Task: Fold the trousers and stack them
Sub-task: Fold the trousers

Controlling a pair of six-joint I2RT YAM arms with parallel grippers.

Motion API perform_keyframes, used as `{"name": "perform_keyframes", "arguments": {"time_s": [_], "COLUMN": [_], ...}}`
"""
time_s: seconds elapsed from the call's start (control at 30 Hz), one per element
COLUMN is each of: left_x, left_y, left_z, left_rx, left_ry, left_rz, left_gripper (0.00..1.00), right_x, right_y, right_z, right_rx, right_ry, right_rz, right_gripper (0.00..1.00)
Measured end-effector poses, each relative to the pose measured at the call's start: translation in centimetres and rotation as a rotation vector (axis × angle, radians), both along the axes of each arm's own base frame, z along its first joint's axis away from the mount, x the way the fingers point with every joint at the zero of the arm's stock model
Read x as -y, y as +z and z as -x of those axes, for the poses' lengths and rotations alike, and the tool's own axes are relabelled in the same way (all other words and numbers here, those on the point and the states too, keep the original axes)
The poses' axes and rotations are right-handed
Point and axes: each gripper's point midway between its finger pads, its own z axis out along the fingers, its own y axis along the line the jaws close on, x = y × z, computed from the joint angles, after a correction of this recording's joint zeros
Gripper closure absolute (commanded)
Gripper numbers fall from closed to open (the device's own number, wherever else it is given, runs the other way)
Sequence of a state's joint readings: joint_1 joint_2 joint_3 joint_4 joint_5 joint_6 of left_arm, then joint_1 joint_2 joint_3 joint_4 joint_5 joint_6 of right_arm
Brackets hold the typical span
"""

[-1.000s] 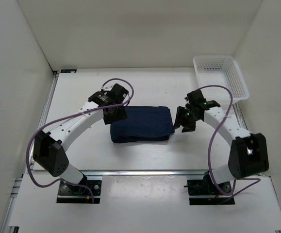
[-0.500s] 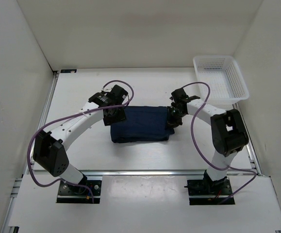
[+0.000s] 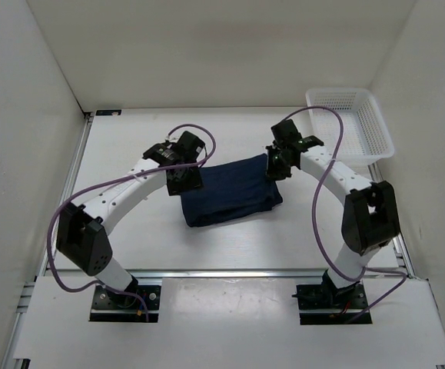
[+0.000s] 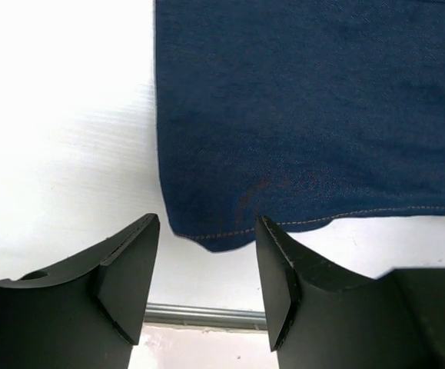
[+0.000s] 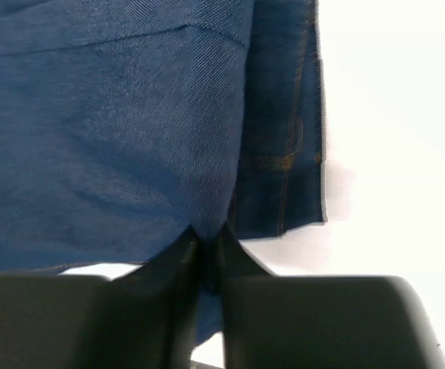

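Observation:
The trousers (image 3: 230,192), dark navy jeans folded into a compact rectangle, lie on the white table mid-scene, skewed with the near right corner raised. My right gripper (image 3: 273,168) is shut on that near right corner; in the right wrist view the denim (image 5: 114,131) is pinched between the closed jaws (image 5: 205,246), and an orange-stitched hem (image 5: 283,161) shows beside them. My left gripper (image 3: 184,181) is open at the trousers' left end. In the left wrist view a denim corner (image 4: 299,115) lies just ahead of the spread fingers (image 4: 207,265), which hold nothing.
A white plastic mesh basket (image 3: 350,121) stands at the far right corner of the table. White walls enclose the table on three sides. A metal rail (image 3: 230,272) runs along the near edge, by the arm bases.
My right gripper came in from the right, closed on the trousers' right edge and pulled that corner toward the far side, skewing the bundle. My left gripper shifted slightly.

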State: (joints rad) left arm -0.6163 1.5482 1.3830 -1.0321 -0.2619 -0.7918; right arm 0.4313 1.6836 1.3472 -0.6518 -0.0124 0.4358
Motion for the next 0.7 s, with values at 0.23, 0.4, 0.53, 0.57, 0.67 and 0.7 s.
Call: {"name": "perform_keyframes", "arguments": {"time_s": [0.23,0.4,0.53,0.57,0.67,0.7], "left_x": [1.4,1.9,1.5,1.7,2.5,2.8], "left_y": [-4.4,-7.6,-11.3,-11.9,-13.5,-13.8], "left_z": [-0.2,1.6,4.0,4.1,3.7,3.5], "left_rx": [-0.108,-0.166,-0.266,-0.281,-0.306,-0.314], "left_ry": [-0.043,-0.061,-0.063,-0.063,-0.072,-0.074], "left_rz": [-0.041,-0.023,-0.041,-0.047,-0.063,-0.068], "left_gripper": [0.57,0.77,0.78,0.78,0.79,0.79], "right_x": [1.6,2.4,2.2,2.1,1.9,1.9], "right_y": [-3.5,0.2,1.4,0.8,-3.3,-5.1], "right_z": [-0.2,0.7,2.3,2.5,2.1,1.9], "right_rx": [-0.076,0.021,0.052,0.041,-0.035,-0.066], "right_ry": [-0.071,-0.123,-0.136,-0.136,-0.131,-0.133], "right_rz": [0.081,0.064,0.017,0.019,0.075,0.1], "right_gripper": [0.24,0.86,1.0,1.0,1.0,1.0]}}
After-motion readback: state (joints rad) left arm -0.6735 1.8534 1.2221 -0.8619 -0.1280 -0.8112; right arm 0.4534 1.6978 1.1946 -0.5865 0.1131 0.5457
